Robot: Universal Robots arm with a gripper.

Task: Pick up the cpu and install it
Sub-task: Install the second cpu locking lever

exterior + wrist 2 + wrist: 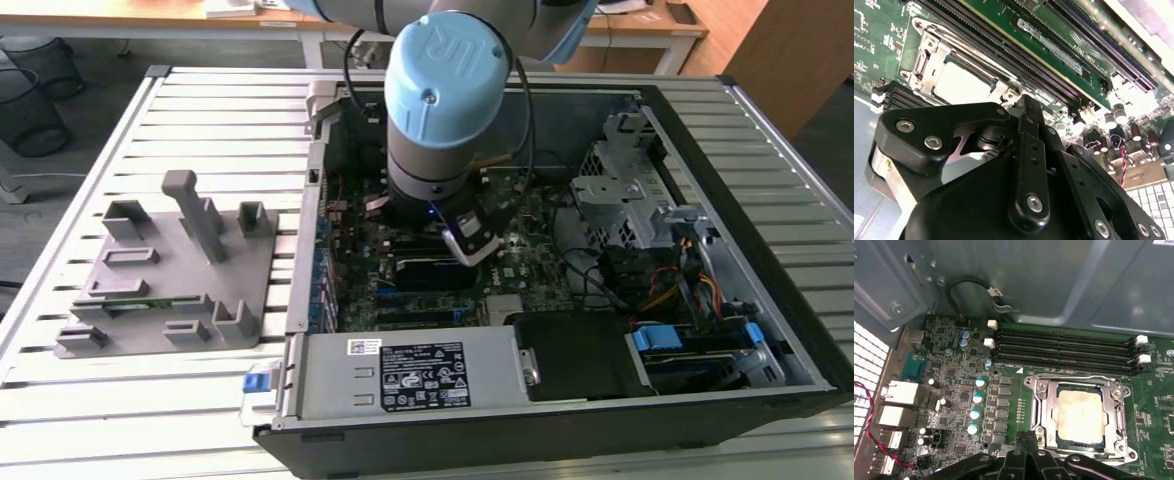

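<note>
First wrist view: cpu point(1078, 414) seated under socket frame point(1120, 412).

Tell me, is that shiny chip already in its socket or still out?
In. The cpu lies flat inside the socket's metal frame on the motherboard in both wrist views.

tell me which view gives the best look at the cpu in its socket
The first wrist view: the cpu lies flat in the socket frame, its whole top visible. In the second wrist view it is seen aslant, partly behind the gripper. In the exterior view the arm covers that spot.
</note>
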